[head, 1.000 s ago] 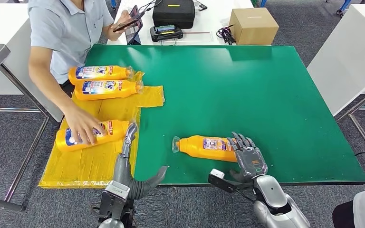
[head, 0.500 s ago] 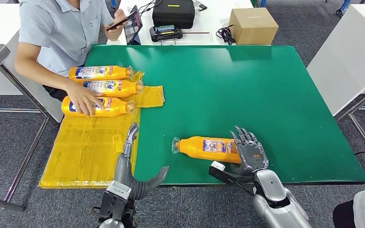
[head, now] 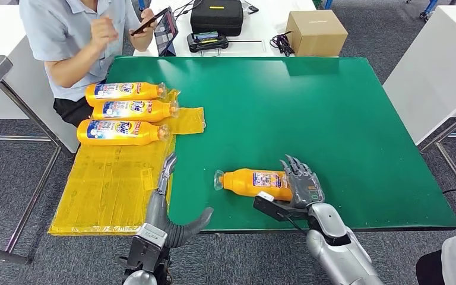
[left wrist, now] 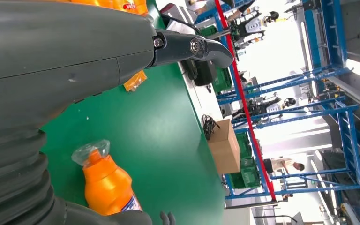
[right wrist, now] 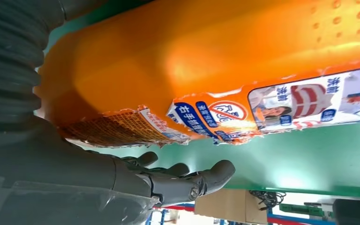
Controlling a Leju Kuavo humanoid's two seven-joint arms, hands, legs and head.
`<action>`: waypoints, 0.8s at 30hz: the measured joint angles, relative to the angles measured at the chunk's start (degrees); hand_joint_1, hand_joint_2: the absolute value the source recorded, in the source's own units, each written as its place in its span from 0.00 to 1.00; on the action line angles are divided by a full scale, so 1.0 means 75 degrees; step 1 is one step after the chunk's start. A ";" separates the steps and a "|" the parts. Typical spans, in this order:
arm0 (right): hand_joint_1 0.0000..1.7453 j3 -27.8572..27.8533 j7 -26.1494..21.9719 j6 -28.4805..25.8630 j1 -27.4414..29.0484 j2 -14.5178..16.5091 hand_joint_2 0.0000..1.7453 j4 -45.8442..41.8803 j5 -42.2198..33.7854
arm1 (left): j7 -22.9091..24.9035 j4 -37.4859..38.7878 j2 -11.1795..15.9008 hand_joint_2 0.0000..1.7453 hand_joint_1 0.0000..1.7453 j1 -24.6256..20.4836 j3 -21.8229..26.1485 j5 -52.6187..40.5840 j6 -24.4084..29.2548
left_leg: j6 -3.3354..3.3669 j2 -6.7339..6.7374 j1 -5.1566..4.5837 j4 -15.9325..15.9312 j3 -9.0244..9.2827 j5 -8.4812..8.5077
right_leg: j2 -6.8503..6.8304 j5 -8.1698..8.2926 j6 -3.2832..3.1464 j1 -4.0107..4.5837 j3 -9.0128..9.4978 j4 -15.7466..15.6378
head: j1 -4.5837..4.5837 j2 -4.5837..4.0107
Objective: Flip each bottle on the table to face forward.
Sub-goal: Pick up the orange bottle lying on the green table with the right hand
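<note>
The right hand (head: 300, 185) lay spread over the base of the bottle (head: 252, 182), close to the green table's (head: 332, 119) near edge, with wide open room beyond it. The left hand (head: 165, 178) hung open at the edge. Farther left, three bottles (head: 124, 113) lay together; the person's hand (head: 103, 31) had lifted off them.

The right hand (head: 300, 185) covers the base end of the orange bottle (head: 254, 181) near the front edge of the surface (head: 332, 119). Contact between fingers and bottle cannot be confirmed. Some label text is large enough to read. The top edge cuts off the person (head: 77, 35).
</note>
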 joint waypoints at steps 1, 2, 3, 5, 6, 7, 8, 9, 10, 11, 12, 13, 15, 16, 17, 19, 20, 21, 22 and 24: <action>0.00 0.0000 -0.0006 0.0026 -0.0030 0.0011 1.00 0.0047 -0.0012 | 0.0005 0.0007 0.0000 1.00 0.00 -0.0003 -0.0001 -0.0001 -0.0004 | 0.0000 0.0000 0.0000 0.0000 0.0002 0.0000 | 0.0000 0.0000 0.0000 0.0000 0.0001 0.0000 | 0.0000 0.0000; 0.00 0.0001 -0.0010 0.0063 -0.0064 0.0022 1.00 0.0100 -0.0028 | 0.0013 0.0014 0.0000 1.00 0.00 -0.0008 -0.0002 -0.0005 -0.0009 | 0.0000 0.0001 0.0000 0.0000 0.0004 0.0000 | 0.0000 0.0000 0.0000 0.0000 0.0003 0.0000 | -0.0001 0.0000; 0.00 0.0001 -0.0012 0.0116 -0.0105 0.0030 1.00 0.0161 -0.0055 | 0.0025 0.0023 0.0000 1.00 0.00 -0.0015 -0.0004 -0.0012 -0.0014 | 0.0000 0.0002 0.0000 0.0000 0.0008 0.0000 | 0.0001 0.0001 0.0000 0.0000 0.0006 0.0000 | -0.0001 0.0000; 0.00 0.0007 -0.0013 0.0246 -0.0201 0.0039 1.00 0.0289 -0.0131 | 0.0061 0.0053 0.0000 1.00 0.00 -0.0033 -0.0013 -0.0031 -0.0026 | 0.0000 0.0005 0.0000 0.0000 0.0022 0.0000 | 0.0002 0.0001 0.0000 0.0000 0.0018 -0.0001 | -0.0001 0.0000; 0.00 0.0011 -0.0013 0.0317 -0.0248 0.0039 1.00 0.0351 -0.0172 | 0.0079 0.0073 0.0000 1.00 0.00 -0.0042 -0.0019 -0.0038 -0.0030 | 0.0000 0.0005 0.0000 0.0000 0.0030 0.0000 | 0.0002 0.0000 0.0000 0.0000 0.0026 -0.0001 | -0.0001 0.0000; 0.00 0.0017 -0.0013 0.0383 -0.0293 0.0036 1.00 0.0408 -0.0206 | 0.0094 0.0095 0.0000 1.00 0.00 -0.0050 -0.0026 -0.0045 -0.0032 | 0.0000 0.0005 0.0000 0.0000 0.0037 0.0000 | 0.0002 0.0000 0.0000 0.0000 0.0032 -0.0002 | -0.0001 0.0000; 0.00 0.0023 -0.0013 0.0440 -0.0331 0.0031 1.00 0.0459 -0.0233 | 0.0104 0.0115 0.0000 1.00 0.00 -0.0058 -0.0036 -0.0051 -0.0033 | 0.0000 0.0005 0.0000 0.0000 0.0042 -0.0001 | 0.0002 0.0000 0.0000 0.0000 0.0037 -0.0003 | -0.0001 0.0000; 0.00 0.0028 -0.0013 0.0479 -0.0364 0.0026 1.00 0.0500 -0.0248 | 0.0108 0.0132 0.0000 1.00 0.00 -0.0064 -0.0046 -0.0055 -0.0033 | 0.0001 0.0004 0.0000 0.0000 0.0046 -0.0001 | 0.0002 0.0000 0.0000 0.0000 0.0041 -0.0003 | -0.0001 0.0000; 0.00 0.0033 -0.0013 0.0506 -0.0393 0.0020 1.00 0.0535 -0.0257 | 0.0110 0.0147 0.0000 1.00 0.00 -0.0070 -0.0057 -0.0058 -0.0033 | 0.0001 0.0004 0.0000 -0.0001 0.0049 -0.0001 | 0.0002 0.0000 0.0000 0.0000 0.0045 -0.0004 | -0.0001 0.0000; 0.00 0.0037 -0.0012 0.0525 -0.0416 0.0017 1.00 0.0564 -0.0264 | 0.0111 0.0159 0.0001 1.00 0.00 -0.0076 -0.0067 -0.0060 -0.0033 | 0.0001 0.0004 0.0000 -0.0001 0.0052 -0.0001 | 0.0002 0.0000 0.0000 0.0000 0.0049 -0.0005 | -0.0001 0.0000; 0.00 0.0041 -0.0012 0.0543 -0.0437 0.0014 1.00 0.0594 -0.0271 | 0.0111 0.0172 0.0001 1.00 0.00 -0.0084 -0.0074 -0.0062 -0.0033 | 0.0001 0.0004 0.0000 -0.0001 0.0056 -0.0001 | 0.0002 0.0000 0.0001 0.0000 0.0052 -0.0005 | 0.0000 0.0000; 0.20 0.0048 -0.0009 0.0566 -0.0459 0.0012 1.00 0.0623 -0.0283 | 0.0112 0.0186 0.0002 1.00 0.00 -0.0092 -0.0079 -0.0064 -0.0033 | 0.0001 0.0004 -0.0001 -0.0001 0.0060 -0.0001 | 0.0002 0.0001 0.0001 0.0000 0.0056 -0.0005 | 0.0000 0.0000; 0.64 0.0070 0.0013 0.0646 -0.0505 0.0003 1.00 0.0675 -0.0337 | 0.0113 0.0212 0.0003 1.00 0.00 -0.0105 -0.0087 -0.0068 -0.0033 | 0.0002 0.0004 -0.0001 0.0000 0.0071 -0.0001 | 0.0002 0.0001 0.0001 -0.0001 0.0064 -0.0006 | 0.0000 0.0000; 0.88 0.0085 0.0033 0.0711 -0.0534 -0.0005 1.00 0.0697 -0.0381 | 0.0114 0.0224 0.0004 1.00 0.00 -0.0110 -0.0093 -0.0068 -0.0033 | 0.0002 0.0004 -0.0002 0.0000 0.0076 -0.0001 | 0.0002 0.0002 0.0002 -0.0001 0.0068 -0.0007 | 0.0000 0.0000; 0.94 0.0098 0.0054 0.0783 -0.0563 -0.0016 1.00 0.0717 -0.0429 | 0.0114 0.0234 0.0004 1.00 0.00 -0.0115 -0.0098 -0.0068 -0.0033 | 0.0002 0.0004 -0.0002 -0.0001 0.0082 -0.0001 | 0.0002 0.0002 0.0002 -0.0001 0.0072 -0.0008 | 0.0000 0.0000; 1.00 0.0133 0.0100 0.0968 -0.0635 -0.0055 1.00 0.0776 -0.0547 | 0.0114 0.0263 0.0010 1.00 0.00 -0.0128 -0.0113 -0.0068 -0.0033 | 0.0003 0.0005 -0.0002 -0.0001 0.0093 -0.0002 | 0.0003 0.0003 0.0003 -0.0001 0.0079 -0.0010 | 0.0001 0.0000; 0.99 0.0156 0.0120 0.1048 -0.0676 -0.0083 1.00 0.0813 -0.0608 | 0.0113 0.0279 0.0017 1.00 0.00 -0.0135 -0.0118 -0.0068 -0.0033 | 0.0004 0.0005 -0.0002 -0.0001 0.0099 -0.0002 | 0.0003 0.0004 0.0004 -0.0001 0.0083 -0.0011 | 0.0001 0.0000; 0.99 0.0185 0.0139 0.1129 -0.0718 -0.0116 1.00 0.0851 -0.0674 | 0.0113 0.0296 0.0025 1.00 0.00 -0.0140 -0.0122 -0.0067 -0.0033 | 0.0004 0.0005 -0.0002 -0.0001 0.0105 -0.0003 | 0.0003 0.0004 0.0004 -0.0001 0.0084 -0.0012 | 0.0001 0.0000; 0.98 0.0211 0.0153 0.1180 -0.0758 -0.0147 1.00 0.0883 -0.0732 | 0.0113 0.0310 0.0033 1.00 0.00 -0.0144 -0.0125 -0.0067 -0.0033 | 0.0005 0.0004 -0.0003 -0.0001 0.0112 -0.0003 | 0.0003 0.0004 0.0003 -0.0001 0.0081 -0.0013 | 0.0001 0.0000; 0.96 0.0248 0.0187 0.1239 -0.0813 -0.0208 1.00 0.0936 -0.0848 | 0.0113 0.0324 0.0044 1.00 0.00 -0.0147 -0.0129 -0.0067 -0.0033 | 0.0009 -0.0001 -0.0003 -0.0001 0.0127 -0.0006 | 0.0001 -0.0001 0.0004 -0.0001 0.0065 -0.0016 | 0.0001 0.0000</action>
